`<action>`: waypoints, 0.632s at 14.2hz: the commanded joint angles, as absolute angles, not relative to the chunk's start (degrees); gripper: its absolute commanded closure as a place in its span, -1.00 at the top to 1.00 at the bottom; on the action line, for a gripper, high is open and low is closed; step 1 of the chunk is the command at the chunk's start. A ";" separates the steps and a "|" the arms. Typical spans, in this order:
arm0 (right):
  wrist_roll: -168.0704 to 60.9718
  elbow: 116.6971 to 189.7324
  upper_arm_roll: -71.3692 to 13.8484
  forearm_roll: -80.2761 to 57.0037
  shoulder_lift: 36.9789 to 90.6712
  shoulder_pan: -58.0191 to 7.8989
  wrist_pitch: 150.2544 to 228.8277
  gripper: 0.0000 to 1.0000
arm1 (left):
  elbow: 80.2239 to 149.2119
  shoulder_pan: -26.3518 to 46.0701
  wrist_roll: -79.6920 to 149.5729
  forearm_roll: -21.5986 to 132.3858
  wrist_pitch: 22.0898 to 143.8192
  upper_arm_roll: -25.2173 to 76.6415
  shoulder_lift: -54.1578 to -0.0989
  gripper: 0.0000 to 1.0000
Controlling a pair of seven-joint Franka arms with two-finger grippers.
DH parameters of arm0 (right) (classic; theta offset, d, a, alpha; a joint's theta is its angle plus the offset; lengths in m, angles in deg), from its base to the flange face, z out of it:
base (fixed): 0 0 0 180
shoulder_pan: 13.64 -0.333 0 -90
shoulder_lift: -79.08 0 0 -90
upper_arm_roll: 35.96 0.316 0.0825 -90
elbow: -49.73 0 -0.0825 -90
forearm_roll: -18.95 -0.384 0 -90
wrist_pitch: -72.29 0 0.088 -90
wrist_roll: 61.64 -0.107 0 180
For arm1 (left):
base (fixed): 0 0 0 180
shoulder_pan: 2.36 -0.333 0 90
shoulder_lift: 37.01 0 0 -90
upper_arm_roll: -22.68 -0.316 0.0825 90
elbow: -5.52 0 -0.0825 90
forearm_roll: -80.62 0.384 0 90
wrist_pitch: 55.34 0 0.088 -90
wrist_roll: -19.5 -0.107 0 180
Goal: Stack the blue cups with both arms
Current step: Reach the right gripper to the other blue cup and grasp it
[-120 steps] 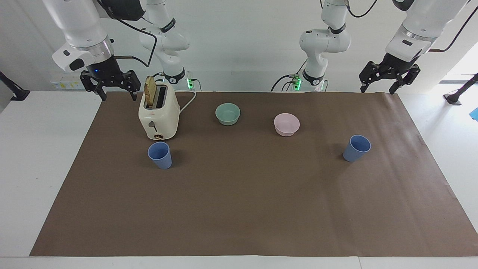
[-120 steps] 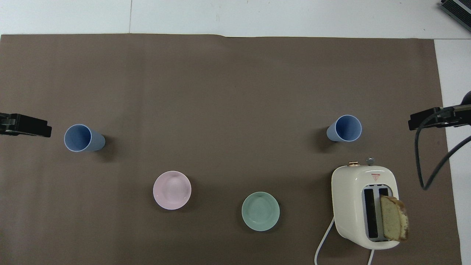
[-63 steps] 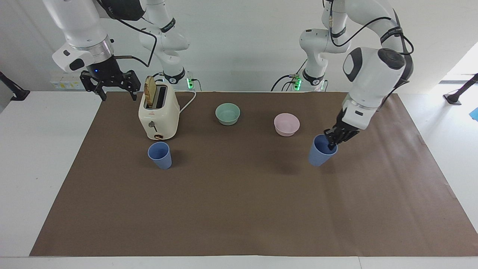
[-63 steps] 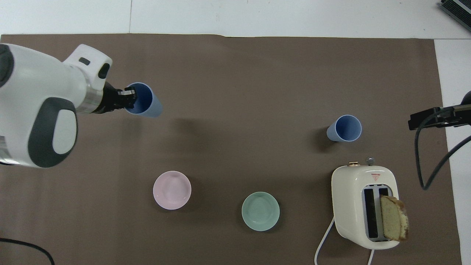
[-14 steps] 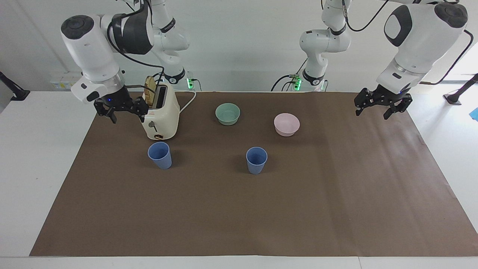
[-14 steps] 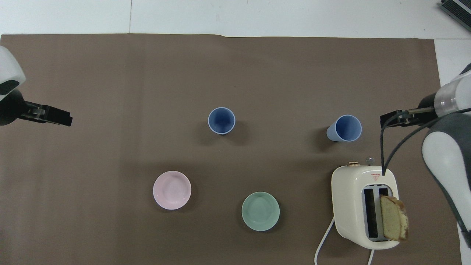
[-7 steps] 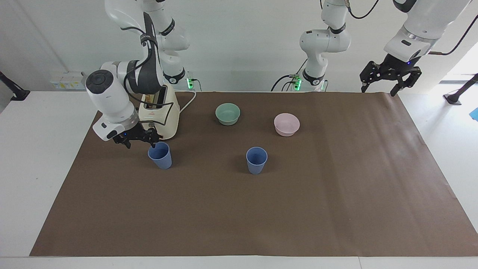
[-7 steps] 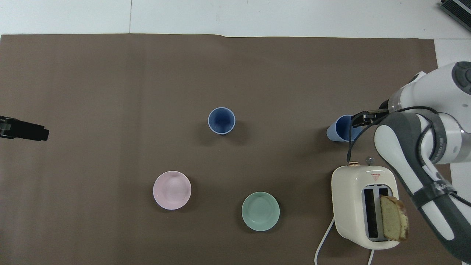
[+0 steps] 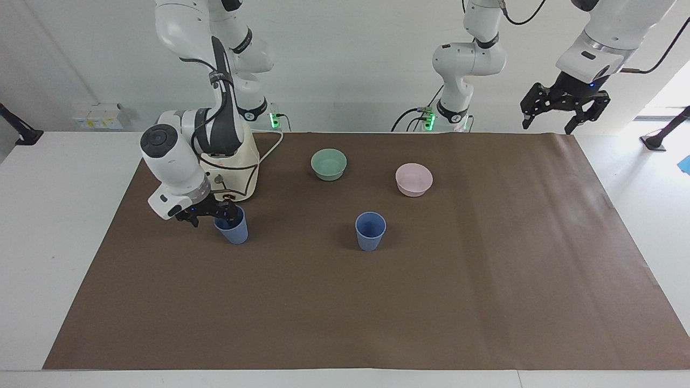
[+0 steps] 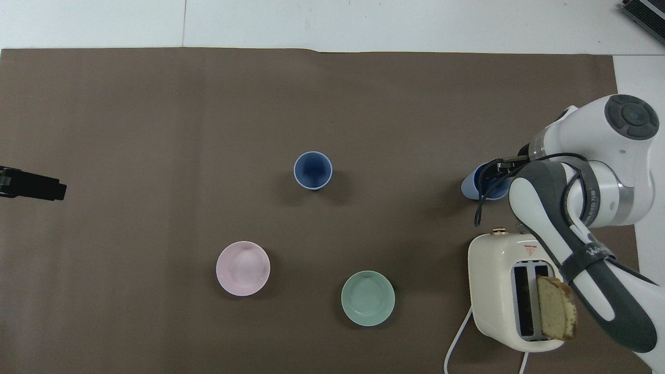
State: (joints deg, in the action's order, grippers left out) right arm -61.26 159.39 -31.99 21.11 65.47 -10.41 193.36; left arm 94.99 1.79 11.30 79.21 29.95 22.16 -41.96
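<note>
The right end effector (image 9: 211, 216) is down at the rim of a blue cup (image 9: 232, 230) in front of the toaster (image 9: 235, 173); its fingers are open, not gripping. Half a second ago it hung just above that rim. The left end effector (image 9: 565, 105) waits open over the tabletop's (image 9: 345, 302) end. Both matte, tapered cups stand upright, mouths up; the other cup (image 9: 370, 231) stands mid-tabletop.

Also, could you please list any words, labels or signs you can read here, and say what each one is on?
"WA": start of the lettering on the grey band of the right arm; the rest is unreadable.
Red triangle label on the toaster: too small to read.
</note>
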 commanded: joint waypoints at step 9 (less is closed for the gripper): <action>-57.77 160.38 -31.92 20.18 65.54 -10.56 195.08 -1.00 | 97.54 2.21 15.63 79.74 28.86 22.07 -44.39 1.00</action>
